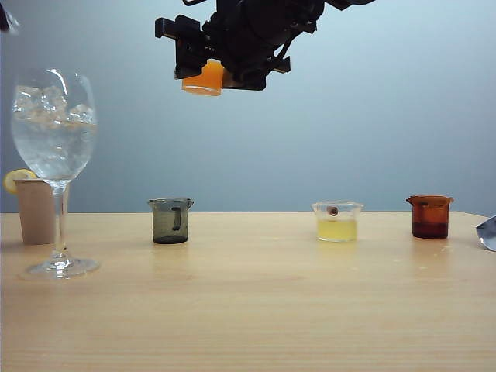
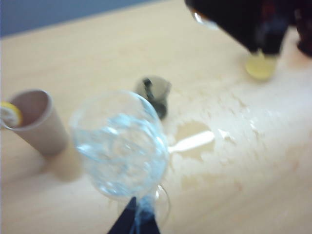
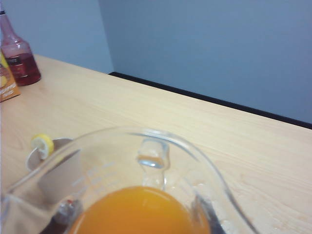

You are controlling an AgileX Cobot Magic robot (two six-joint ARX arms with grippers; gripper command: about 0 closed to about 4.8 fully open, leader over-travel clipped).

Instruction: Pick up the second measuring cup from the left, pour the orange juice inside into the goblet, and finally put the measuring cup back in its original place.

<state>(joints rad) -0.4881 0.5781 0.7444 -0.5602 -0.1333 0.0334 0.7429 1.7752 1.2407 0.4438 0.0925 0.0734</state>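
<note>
High above the table, my right gripper (image 1: 209,66) is shut on the second measuring cup (image 1: 203,80), a small clear cup full of orange juice (image 1: 206,76). Close up in the right wrist view, the cup's flared rim (image 3: 155,146) and the juice (image 3: 139,212) sit between the dark fingers (image 3: 64,212). The goblet (image 1: 54,132) stands at the left with ice cubes in clear liquid, well left of and below the held cup. The bare patch of wood (image 1: 252,232) between the grey and yellow cups is the original place. My left gripper (image 2: 132,219) hovers over the goblet (image 2: 119,146), its dark tips together and holding nothing.
A beige cup with a lemon slice (image 1: 35,209) stands behind the goblet. A smoky grey cup (image 1: 170,221), a clear cup of pale yellow liquid (image 1: 337,221) and a brown cup (image 1: 429,217) stand in a row. A red bottle (image 3: 17,58) is at the far side.
</note>
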